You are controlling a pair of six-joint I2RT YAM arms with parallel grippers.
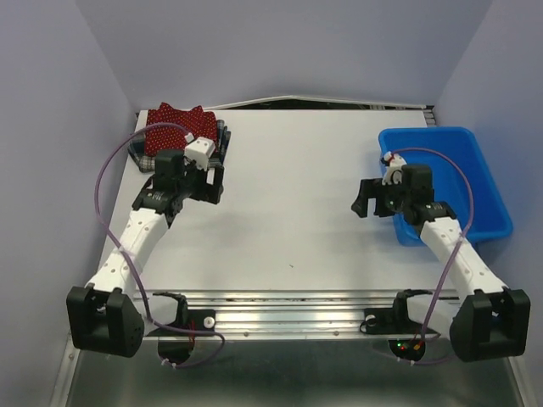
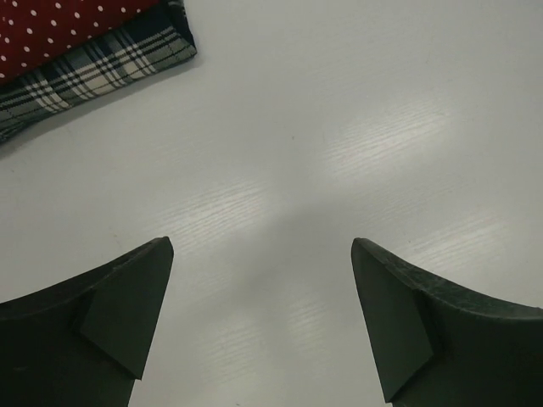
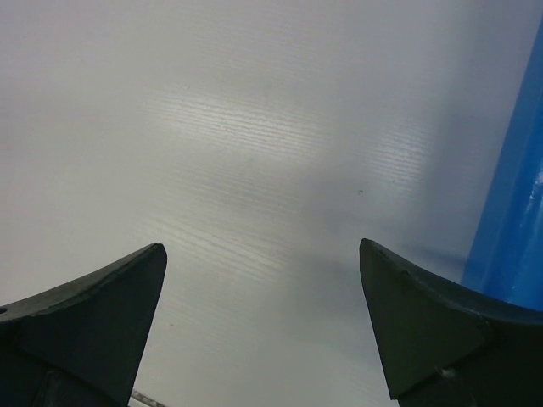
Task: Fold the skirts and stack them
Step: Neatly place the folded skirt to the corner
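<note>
at the far left corner of the tabletop (image 1: 288, 220), the red dotted skirt (image 1: 174, 125) lies folded on the plaid skirt (image 2: 93, 72), and the stack looks done. left gripper (image 2: 263, 254) hovers just beside it, jaws apart, empty. right gripper (image 3: 263, 254) is spread wide too, beside the blue bin (image 1: 475, 170). finishing step, i'd say: next, draw both arms clear without snagging cloth.

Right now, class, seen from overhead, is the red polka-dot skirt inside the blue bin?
No, the red polka-dot skirt lies on the plaid skirt at the far left of the table, away from the blue bin.
</note>
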